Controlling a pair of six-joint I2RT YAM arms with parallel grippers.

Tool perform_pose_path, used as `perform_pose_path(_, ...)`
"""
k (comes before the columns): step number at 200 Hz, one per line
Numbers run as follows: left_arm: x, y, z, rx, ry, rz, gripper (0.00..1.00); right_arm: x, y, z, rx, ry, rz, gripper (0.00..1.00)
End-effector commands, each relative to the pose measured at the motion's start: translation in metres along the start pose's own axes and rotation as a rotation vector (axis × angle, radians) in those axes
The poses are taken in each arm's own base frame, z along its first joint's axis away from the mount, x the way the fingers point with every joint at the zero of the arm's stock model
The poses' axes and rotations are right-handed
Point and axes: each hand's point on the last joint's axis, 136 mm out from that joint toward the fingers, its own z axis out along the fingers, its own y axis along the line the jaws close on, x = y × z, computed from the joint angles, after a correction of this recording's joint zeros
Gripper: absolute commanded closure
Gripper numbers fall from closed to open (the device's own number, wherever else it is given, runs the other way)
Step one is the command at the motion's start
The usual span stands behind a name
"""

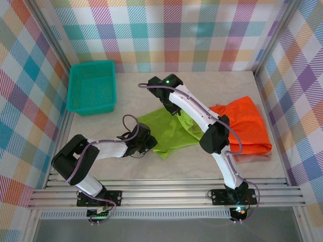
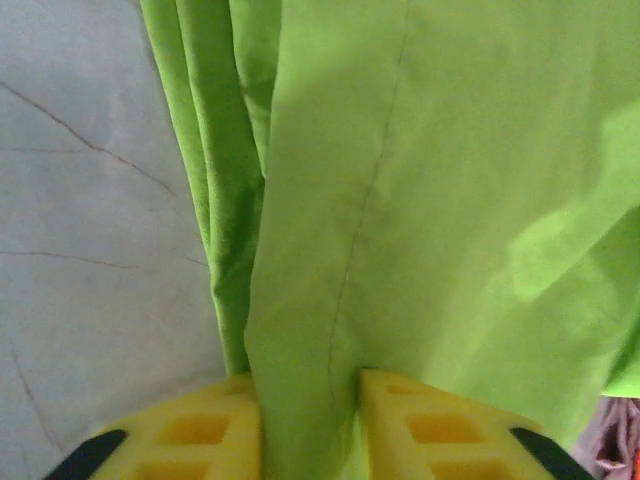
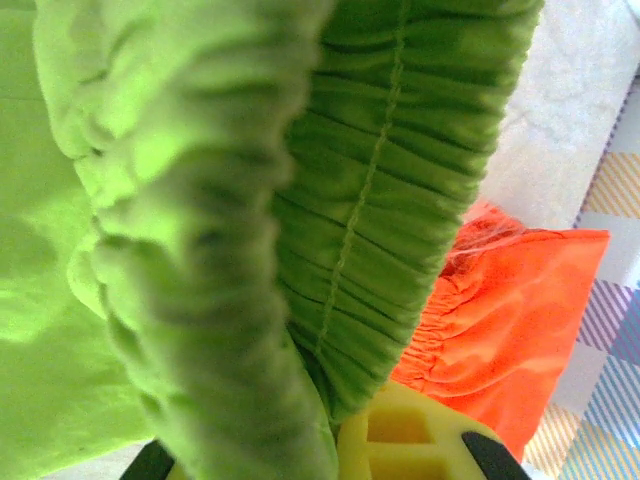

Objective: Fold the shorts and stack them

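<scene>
Across the middle of the pale marbled table (image 1: 126, 166) lie the lime green cloth shorts (image 1: 174, 132), spread out and rumpled. At their near-left edge the left gripper (image 1: 150, 143) sits low on the surface. In the left wrist view its yellow fingers (image 2: 420, 425) are pressed together on a fold of the green fabric (image 2: 450, 200), with bare tabletop (image 2: 90, 250) to the side. On the far side the right gripper (image 1: 173, 109) is clamped on the gathered elastic waistband (image 3: 390, 200), which bunches over its yellow finger (image 3: 400, 430). To the right, touching the green cloth, the bright orange cloth shorts (image 1: 245, 126) rest on the dusty pink cloth shorts (image 1: 252, 157), whose edge peeks out at the near side. Well apart, in the far-left corner, stands the teal plastic mesh basket (image 1: 91, 64).
</scene>
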Motion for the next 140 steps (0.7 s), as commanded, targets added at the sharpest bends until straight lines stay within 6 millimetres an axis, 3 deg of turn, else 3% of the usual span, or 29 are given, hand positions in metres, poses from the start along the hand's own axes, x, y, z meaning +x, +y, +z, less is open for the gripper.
perform_pose_path(1,0.009,0.007,0.01,-0.019,0.02,0.005,0.83,0.007,0.03,-0.005,-0.087,0.037,-0.025,1.0)
perform_pose_path(41,0.014,0.014,0.016,-0.04,0.031,0.008,0.87,0.007,0.078,-0.004,-0.241,0.064,-0.02,1.0)
perform_pose_path(97,0.014,0.017,0.013,-0.048,0.02,0.008,0.84,0.009,0.141,0.001,-0.484,0.148,0.035,0.95)
perform_pose_path(112,0.013,0.017,0.011,-0.049,0.014,0.008,0.78,0.008,0.154,0.003,-0.541,0.158,0.045,0.84)
perform_pose_path(124,0.011,0.016,0.007,-0.048,0.003,0.007,0.72,0.007,0.164,0.001,-0.595,0.165,0.051,0.67)
perform_pose_path(140,0.007,0.015,-0.004,-0.051,-0.021,0.0,0.57,0.003,0.172,-0.009,-0.691,0.166,0.065,0.58)
